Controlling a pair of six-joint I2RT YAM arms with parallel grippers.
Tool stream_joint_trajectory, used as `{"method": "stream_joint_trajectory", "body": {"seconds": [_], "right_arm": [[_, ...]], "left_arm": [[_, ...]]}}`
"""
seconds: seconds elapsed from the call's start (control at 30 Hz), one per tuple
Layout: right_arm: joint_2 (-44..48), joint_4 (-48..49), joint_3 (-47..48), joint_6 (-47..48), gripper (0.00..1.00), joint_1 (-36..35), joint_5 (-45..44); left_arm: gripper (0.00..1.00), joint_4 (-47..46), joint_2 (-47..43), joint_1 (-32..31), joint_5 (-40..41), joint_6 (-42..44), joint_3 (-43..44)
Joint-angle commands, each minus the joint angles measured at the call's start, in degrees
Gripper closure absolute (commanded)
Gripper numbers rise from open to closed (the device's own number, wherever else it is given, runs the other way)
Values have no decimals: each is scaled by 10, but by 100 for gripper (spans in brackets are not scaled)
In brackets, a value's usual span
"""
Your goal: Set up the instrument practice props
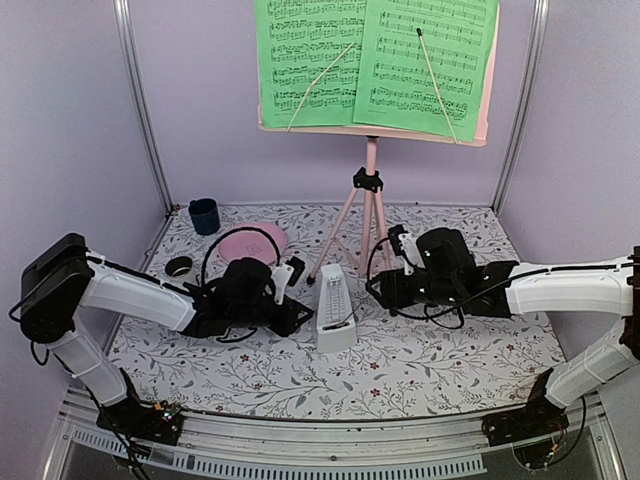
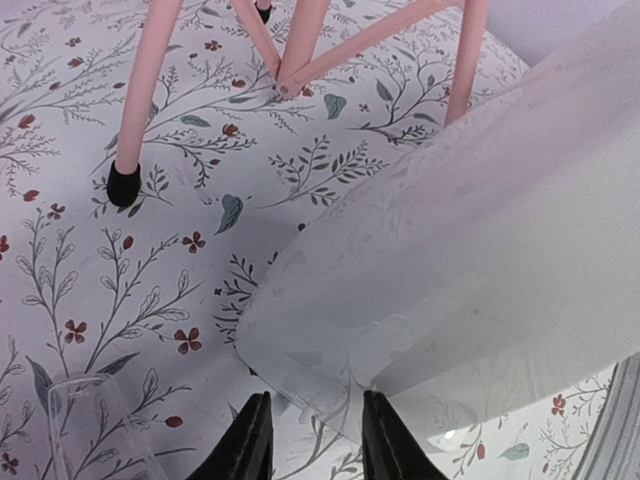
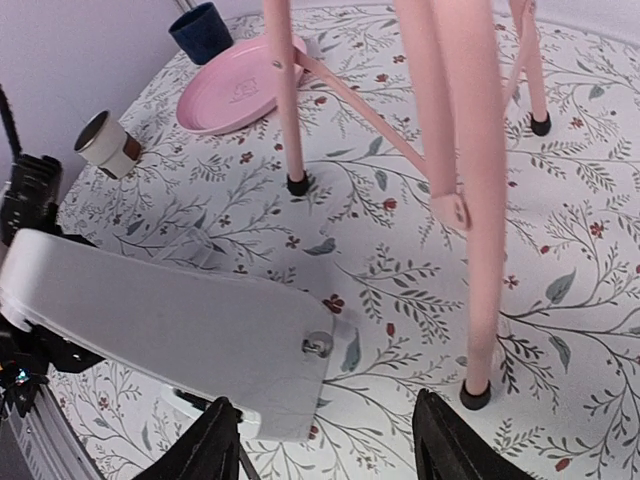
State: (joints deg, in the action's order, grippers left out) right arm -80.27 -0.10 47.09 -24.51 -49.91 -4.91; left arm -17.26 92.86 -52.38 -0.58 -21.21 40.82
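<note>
The pink tripod music stand (image 1: 368,190) stands at the back centre. Its desk holds two green sheet-music pages (image 1: 375,60). Its legs also show in the left wrist view (image 2: 140,100) and the right wrist view (image 3: 470,200). The small white pyramid metronome (image 1: 335,308) stands in front of the tripod, between both grippers. My left gripper (image 1: 297,300) is open just left of it; in its wrist view the metronome's (image 2: 470,250) lower edge lies right ahead of the parted fingertips (image 2: 317,425). My right gripper (image 1: 383,287) is partly open and empty to its right (image 3: 325,440), with the metronome (image 3: 170,330) at its left.
A pink plate (image 1: 252,242), a dark blue cup (image 1: 204,215) and a small white cup (image 1: 179,266) sit at the back left on the floral cloth. A clear plastic piece (image 2: 90,425) lies near the left gripper. Purple walls enclose the back and sides.
</note>
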Motion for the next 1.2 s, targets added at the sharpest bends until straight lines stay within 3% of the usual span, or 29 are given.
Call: {"method": "stream_joint_trajectory", "body": {"seconds": [0.0, 0.23, 0.37, 0.63, 0.83, 0.93, 1.07, 1.13, 1.17], "right_arm": [[28, -18, -35, 11, 40, 32, -12], [94, -64, -56, 34, 40, 87, -27], [155, -92, -57, 54, 37, 134, -25], [243, -120, -38, 94, 18, 219, 24], [252, -128, -2, 114, 0, 258, 57], [250, -129, 19, 123, 1, 280, 78], [240, -123, 44, 126, 1, 315, 118], [231, -115, 49, 120, 1, 334, 143], [229, -110, 51, 116, 1, 345, 159]], "left_arm": [[67, -4, -26, -1, 6, 6, -4], [67, 3, -51, 10, 9, 6, -19], [67, 8, -104, 62, -7, -3, -52], [63, 87, -279, 214, -25, 15, -67], [58, 134, -346, 302, -68, 26, -35], [54, 163, -346, 319, -83, 30, 1], [39, 210, -324, 324, -95, 37, 55], [23, 223, -315, 325, -91, 36, 74], [7, 230, -311, 326, -89, 37, 84]]}}
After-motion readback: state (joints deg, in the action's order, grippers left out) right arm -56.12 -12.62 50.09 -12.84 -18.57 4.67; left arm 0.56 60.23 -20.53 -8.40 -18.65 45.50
